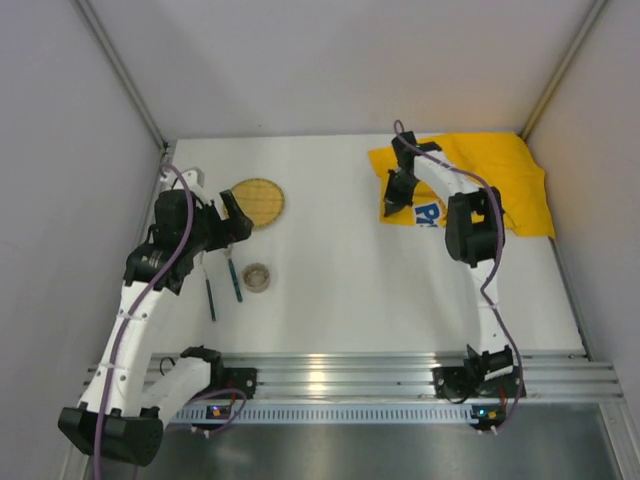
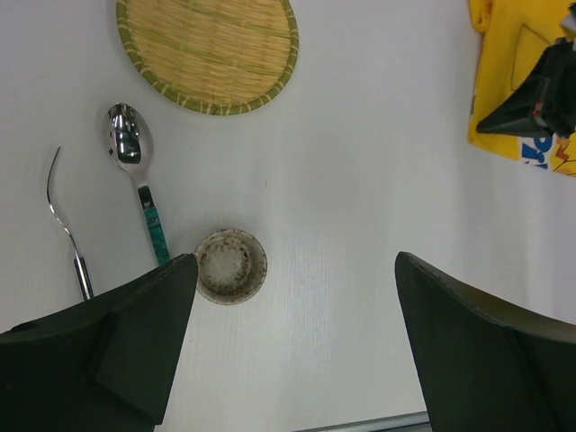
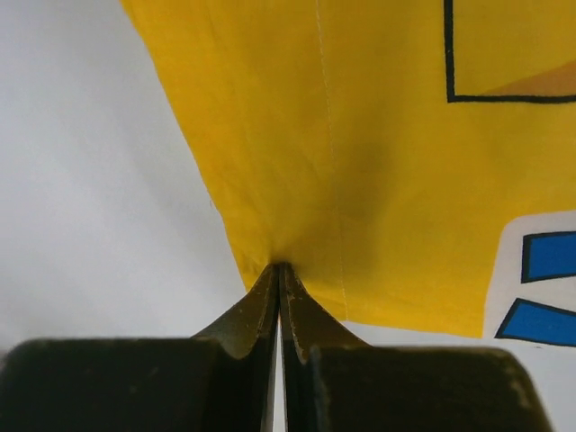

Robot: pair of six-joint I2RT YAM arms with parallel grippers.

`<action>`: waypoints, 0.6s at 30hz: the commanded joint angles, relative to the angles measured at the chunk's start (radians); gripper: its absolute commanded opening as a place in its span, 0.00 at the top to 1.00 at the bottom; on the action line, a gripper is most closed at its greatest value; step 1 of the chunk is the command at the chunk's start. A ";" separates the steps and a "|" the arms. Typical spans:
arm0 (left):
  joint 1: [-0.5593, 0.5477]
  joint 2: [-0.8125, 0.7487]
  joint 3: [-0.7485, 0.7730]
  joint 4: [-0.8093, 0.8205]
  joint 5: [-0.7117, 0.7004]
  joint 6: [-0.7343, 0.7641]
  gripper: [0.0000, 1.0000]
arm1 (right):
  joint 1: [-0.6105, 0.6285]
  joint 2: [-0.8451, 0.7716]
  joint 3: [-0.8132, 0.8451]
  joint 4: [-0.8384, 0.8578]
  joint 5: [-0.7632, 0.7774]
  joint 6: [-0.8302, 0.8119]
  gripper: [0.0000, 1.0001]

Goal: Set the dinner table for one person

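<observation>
The dinner table (image 1: pixel 350 270) is a plain white top. A yellow printed cloth (image 1: pixel 505 180) lies at its back right. My right gripper (image 1: pixel 393 207) is shut on the cloth's near left edge; in the right wrist view the fingertips (image 3: pixel 280 270) pinch the yellow fabric (image 3: pixel 360 153). My left gripper (image 1: pixel 238 222) is open and empty, hovering above the table (image 2: pixel 342 180) on the left, its midpoint (image 2: pixel 297 342) behind a small speckled bowl (image 2: pixel 230 265). A round bamboo plate (image 2: pixel 207 49), a teal-handled spoon (image 2: pixel 135 171) and a fork (image 2: pixel 67 225) lie there.
In the top view the bamboo plate (image 1: pixel 258 201), small bowl (image 1: pixel 257 277), spoon (image 1: pixel 236 277) and fork (image 1: pixel 209 290) cluster at the left. Grey walls close in the left, back and right. An aluminium rail (image 1: pixel 340 375) with the arm bases runs along the near edge.
</observation>
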 commanded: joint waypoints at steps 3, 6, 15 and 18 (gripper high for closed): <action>0.002 -0.114 -0.023 -0.080 -0.005 0.028 0.03 | 0.179 -0.144 -0.258 0.014 -0.108 0.071 1.00; 0.002 -0.166 -0.032 -0.120 -0.002 0.036 0.03 | 0.263 -0.199 -0.330 0.072 -0.172 0.128 1.00; 0.002 -0.255 -0.046 -0.171 0.046 0.041 0.02 | 0.587 -0.245 -0.300 0.164 -0.238 0.272 1.00; 0.002 -0.266 -0.057 -0.162 0.073 0.029 0.02 | 0.625 -0.259 -0.304 0.204 -0.246 0.297 1.00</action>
